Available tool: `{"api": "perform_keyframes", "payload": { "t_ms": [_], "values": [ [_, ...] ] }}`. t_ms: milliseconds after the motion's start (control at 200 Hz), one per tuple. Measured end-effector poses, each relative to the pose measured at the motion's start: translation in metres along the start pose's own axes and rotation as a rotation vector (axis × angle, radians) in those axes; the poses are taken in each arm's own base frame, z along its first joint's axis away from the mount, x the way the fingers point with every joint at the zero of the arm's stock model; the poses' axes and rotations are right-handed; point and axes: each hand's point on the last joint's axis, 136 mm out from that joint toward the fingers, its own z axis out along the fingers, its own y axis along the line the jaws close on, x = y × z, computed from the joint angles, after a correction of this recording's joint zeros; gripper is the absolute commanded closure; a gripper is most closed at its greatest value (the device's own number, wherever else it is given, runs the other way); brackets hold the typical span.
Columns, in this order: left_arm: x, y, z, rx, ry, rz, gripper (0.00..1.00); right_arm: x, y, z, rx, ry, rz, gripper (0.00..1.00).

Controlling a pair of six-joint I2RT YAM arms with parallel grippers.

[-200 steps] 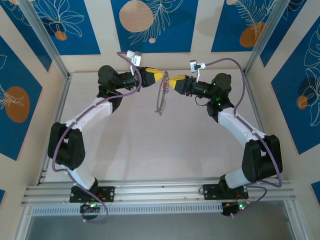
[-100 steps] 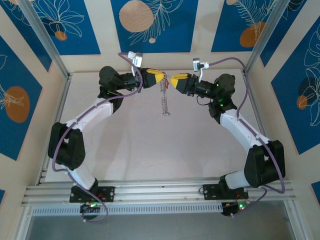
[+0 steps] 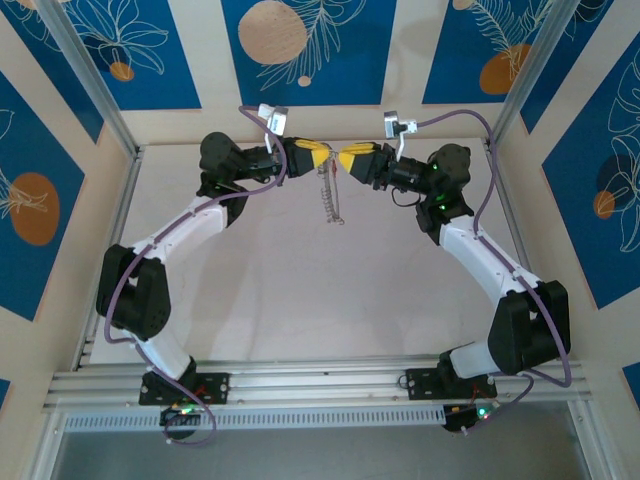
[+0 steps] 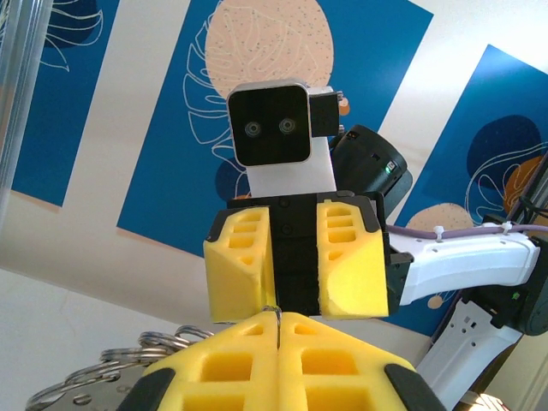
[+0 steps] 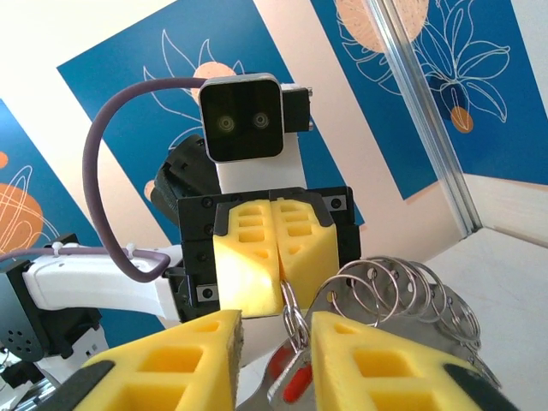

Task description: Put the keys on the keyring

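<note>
Both grippers meet tip to tip high over the back of the table. My left gripper (image 3: pixel 318 157) (image 4: pixel 278 330) is shut on one thin ring of the keyring (image 5: pixel 402 282), a silvery chain of linked rings hanging below (image 3: pixel 331 195). The right gripper (image 3: pixel 346 160) (image 5: pixel 276 360) faces it, its jaws apart around the pinched ring and the key (image 5: pixel 295 381). That key is silvery with red on its head, hangs from the ring and lies against the right-hand finger (image 5: pixel 368 360). In the right wrist view the left gripper (image 5: pixel 279 295) shows closed, with the ring coming out of its tips.
The pale table (image 3: pixel 300 280) lies well below both grippers. Blue and cream patterned walls (image 3: pixel 300 50) enclose the back and sides, with metal frame posts (image 3: pixel 90 80) at the corners. Loose rings of the chain droop at the lower left of the left wrist view (image 4: pixel 128 364).
The right gripper has moved in closer to the left one and its jaws have narrowed. The hanging chain has swung a little to the right. The left gripper stays shut.
</note>
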Motion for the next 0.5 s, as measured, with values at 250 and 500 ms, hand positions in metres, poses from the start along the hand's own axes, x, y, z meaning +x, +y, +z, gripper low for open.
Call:
{"api": "perform_keyframes", "payload": {
  "t_ms": [250,500],
  "values": [
    [0.001,0.001,0.0,-0.002,0.002,-0.005,1.0,0.004,-0.005,0.001,0.002,0.011,0.005,0.97],
    [0.0,0.001,0.0,-0.005,0.0,-0.006,1.0,0.011,-0.008,0.0,0.005,0.022,0.018,1.0]
  ]
}}
